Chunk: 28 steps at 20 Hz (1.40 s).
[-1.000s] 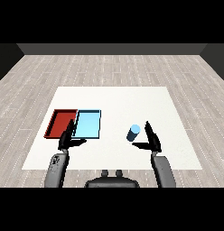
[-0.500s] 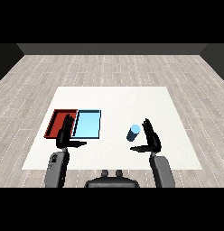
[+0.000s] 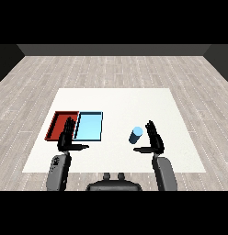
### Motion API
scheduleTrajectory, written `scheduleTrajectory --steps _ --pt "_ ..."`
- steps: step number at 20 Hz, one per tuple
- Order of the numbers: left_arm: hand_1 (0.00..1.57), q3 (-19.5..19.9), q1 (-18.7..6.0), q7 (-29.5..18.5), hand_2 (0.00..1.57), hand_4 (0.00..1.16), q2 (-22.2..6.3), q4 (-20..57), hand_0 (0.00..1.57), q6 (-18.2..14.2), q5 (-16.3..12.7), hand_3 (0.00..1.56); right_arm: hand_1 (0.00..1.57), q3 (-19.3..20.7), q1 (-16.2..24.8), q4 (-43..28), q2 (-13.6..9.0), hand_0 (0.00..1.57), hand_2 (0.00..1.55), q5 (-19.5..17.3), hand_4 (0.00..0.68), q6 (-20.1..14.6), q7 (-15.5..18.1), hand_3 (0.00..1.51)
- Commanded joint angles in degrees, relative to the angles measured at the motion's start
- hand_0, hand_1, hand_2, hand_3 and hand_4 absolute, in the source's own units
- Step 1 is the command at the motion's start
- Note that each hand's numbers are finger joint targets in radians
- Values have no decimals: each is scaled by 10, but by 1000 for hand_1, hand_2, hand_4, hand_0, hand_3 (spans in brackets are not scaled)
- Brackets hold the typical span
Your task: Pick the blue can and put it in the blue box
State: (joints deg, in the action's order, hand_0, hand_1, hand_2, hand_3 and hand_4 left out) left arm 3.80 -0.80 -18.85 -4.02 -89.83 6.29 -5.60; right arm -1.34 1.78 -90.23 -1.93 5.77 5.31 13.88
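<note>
Head view: the white table (image 3: 180,101) carries a red tray (image 3: 58,123) and a blue tray (image 3: 89,125), touching side by side near its left edge. Neither tray has anything in it. The left hand (image 3: 66,140) sits over the red tray's near right corner, fingers straight and released, thumb out to the right. The right hand (image 3: 155,140) is toward the near right corner, fingers straight, thumb pointing left under the can (image 3: 136,135). The can stands just beside that hand, ungrasped, well apart from the trays.
</note>
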Motion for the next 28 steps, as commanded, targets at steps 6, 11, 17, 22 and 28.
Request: scheduleTrajectory --steps 6,11,17,22,28 --pt "0 -17 22 44 0 0 14 -65 0 -8 -4 0 0 42 -65 95 -6 0 0 13 0 -8 18 0" --pt "0 18 -16 36 0 0 -13 -8 0 7 -14 0 0 44 -80 116 8 0 0 20 0 -27 -8 0" --pt "0 38 -38 1 0 0 -21 41 0 39 -39 0 0 56 -109 191 -6 0 0 26 0 -1 24 0" --pt "0 7 10 2 0 0 8 -11 0 13 -17 0 0 50 -119 228 17 0 0 26 0 -17 48 0" --pt "0 26 -29 13 0 0 -4 23 0 18 -31 0 0 62 -161 320 13 0 0 45 0 -1 83 0"
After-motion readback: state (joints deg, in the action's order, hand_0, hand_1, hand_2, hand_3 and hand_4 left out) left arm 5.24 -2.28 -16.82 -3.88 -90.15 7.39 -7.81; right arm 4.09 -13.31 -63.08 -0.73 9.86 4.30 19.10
